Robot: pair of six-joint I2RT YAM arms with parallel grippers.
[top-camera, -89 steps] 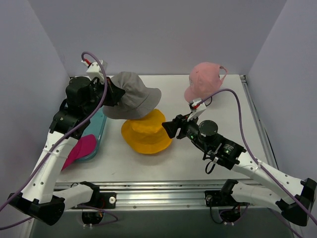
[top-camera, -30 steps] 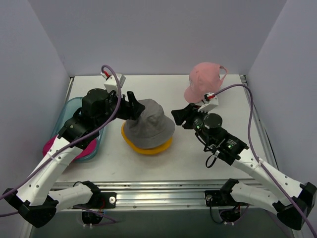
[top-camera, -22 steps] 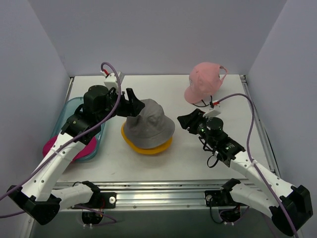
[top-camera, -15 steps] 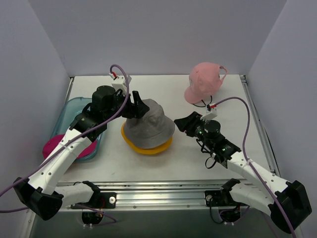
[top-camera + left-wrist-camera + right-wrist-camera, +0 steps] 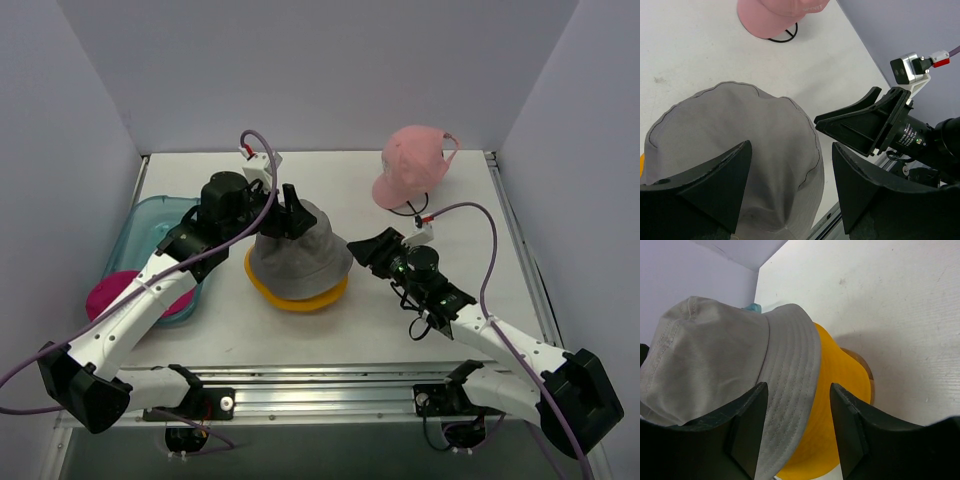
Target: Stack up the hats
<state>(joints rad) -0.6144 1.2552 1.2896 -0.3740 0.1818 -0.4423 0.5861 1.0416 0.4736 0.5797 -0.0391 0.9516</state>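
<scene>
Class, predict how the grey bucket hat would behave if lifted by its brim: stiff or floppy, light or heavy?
Probably floppy: the grey bucket hat has a creased crown and droops over the yellow bucket hat. Likely light: thin stitched cloth.

A white table (image 5: pixel 350 175) lies under both claws, faintly scuffed. Plain pale lilac walls (image 5: pixel 330 70) close it in on three sides: one well beyond the claws, one out past the left claw (image 5: pixel 287 216), and one out past the right claw (image 5: pixel 366 250). Behind the claws, an aluminium rail (image 5: pixel 330 378) runs along the table's near edge. The light is soft and even, and the shadows are faint.
</scene>
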